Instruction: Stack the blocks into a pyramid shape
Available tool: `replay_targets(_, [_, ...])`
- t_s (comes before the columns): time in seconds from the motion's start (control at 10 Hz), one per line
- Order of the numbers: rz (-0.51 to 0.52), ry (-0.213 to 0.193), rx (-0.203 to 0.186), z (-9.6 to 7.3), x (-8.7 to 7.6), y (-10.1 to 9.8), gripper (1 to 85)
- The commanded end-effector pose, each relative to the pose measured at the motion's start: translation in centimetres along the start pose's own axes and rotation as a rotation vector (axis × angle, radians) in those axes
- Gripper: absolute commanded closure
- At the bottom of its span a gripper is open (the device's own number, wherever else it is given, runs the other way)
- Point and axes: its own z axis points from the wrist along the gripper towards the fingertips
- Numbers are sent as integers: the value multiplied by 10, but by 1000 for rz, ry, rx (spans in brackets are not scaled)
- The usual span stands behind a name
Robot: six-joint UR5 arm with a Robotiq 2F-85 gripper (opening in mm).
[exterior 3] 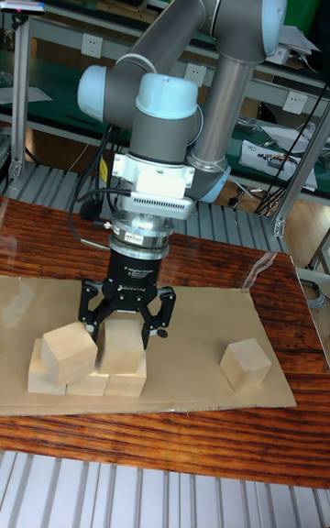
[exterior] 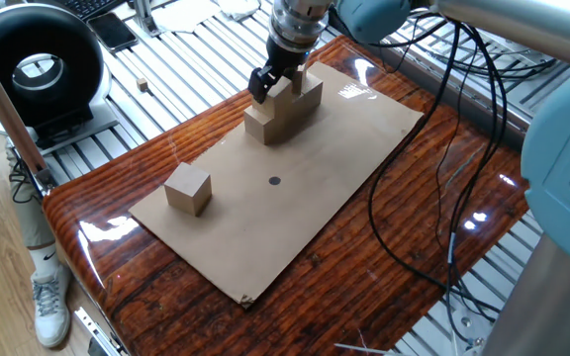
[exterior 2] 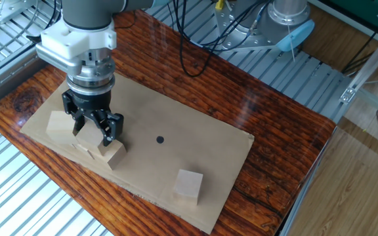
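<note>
A partial pyramid shape point(exterior 3: 92, 383) of tan blocks stands on the cardboard sheet point(exterior: 325, 198), with a base row and two blocks above. One upper block point(exterior 3: 67, 351) sits tilted. My gripper point(exterior 3: 123, 335) straddles the other upper block point(exterior 3: 122, 356), which rests on the base row. The fingers are spread, with the pads just off its sides. In the other fixed view the gripper point(exterior 2: 95, 134) hides much of the pile. One more block point(exterior: 188, 188) point(exterior 2: 189, 183) point(exterior 3: 245, 363) lies alone near the sheet's other end.
A black dot point(exterior: 274, 181) marks the sheet's middle. The sheet lies on a glossy wooden table point(exterior: 463, 237). Black cables point(exterior: 443, 148) hang over the table's right side. A round black device point(exterior: 38, 64) and a tiny wooden cube point(exterior: 142, 86) lie off the table at the back left.
</note>
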Motion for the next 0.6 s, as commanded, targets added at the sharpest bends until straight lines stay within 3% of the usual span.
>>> replay_targets(0.0, [7,12,-3,-5,5,-1,140])
replay_targets(0.3, [22,58,-3,-19,23,1,143])
replay_targets(0.5, [13,94,-2,-32,39,5,260])
